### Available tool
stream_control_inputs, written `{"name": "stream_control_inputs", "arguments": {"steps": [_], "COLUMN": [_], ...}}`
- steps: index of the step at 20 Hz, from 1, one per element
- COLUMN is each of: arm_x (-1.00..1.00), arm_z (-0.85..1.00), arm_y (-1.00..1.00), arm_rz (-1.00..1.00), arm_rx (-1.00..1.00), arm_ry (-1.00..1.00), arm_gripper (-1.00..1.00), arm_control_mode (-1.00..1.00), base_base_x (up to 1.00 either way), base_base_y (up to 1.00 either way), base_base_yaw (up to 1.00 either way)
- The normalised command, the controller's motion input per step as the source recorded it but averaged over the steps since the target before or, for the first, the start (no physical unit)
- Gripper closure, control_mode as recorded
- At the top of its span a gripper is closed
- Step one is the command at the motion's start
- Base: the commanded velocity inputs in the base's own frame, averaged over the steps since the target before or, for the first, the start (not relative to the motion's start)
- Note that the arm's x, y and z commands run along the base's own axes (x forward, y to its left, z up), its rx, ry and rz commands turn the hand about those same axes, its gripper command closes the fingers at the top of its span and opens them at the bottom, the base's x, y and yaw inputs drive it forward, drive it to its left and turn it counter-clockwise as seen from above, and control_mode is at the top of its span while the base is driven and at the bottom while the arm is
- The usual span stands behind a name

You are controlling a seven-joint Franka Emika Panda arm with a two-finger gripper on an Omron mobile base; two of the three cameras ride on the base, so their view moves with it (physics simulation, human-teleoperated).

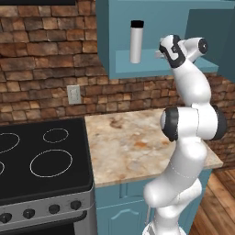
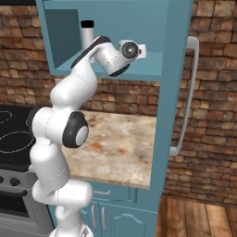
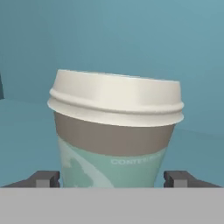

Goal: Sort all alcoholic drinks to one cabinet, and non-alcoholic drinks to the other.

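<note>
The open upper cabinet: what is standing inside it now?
Inside the cabinet stands a white flask with a black cap. The hand view shows a lidded cup with a greenish band between the open gripper fingers. The arm covers the shelf's right part.

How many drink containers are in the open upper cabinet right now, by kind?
White flask with black cap: 1
Lidded paper cup with green band: 1
Total: 2, both on the cabinet shelf.
</note>
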Motion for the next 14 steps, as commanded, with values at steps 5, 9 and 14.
{"name": "stream_control_inputs", "arguments": {"steps": [5, 9, 14], "arm_x": [-0.15, -0.79, -1.0], "arm_z": [0.0, 0.0, 0.0], "arm_y": [0.0, 0.02, 0.03], "arm_rz": [-0.07, -0.09, -0.13], "arm_rx": [0.0, -0.03, -0.03], "arm_ry": [0.0, -0.02, -0.02], "arm_gripper": [-1.0, -1.0, -1.0], "arm_control_mode": [-1.0, -1.0, -1.0], "base_base_x": [0.0, 0.0, 0.0], "base_base_y": [0.0, 0.0, 0.0], "base_base_yaw": [0.0, 0.0, 0.0]}}
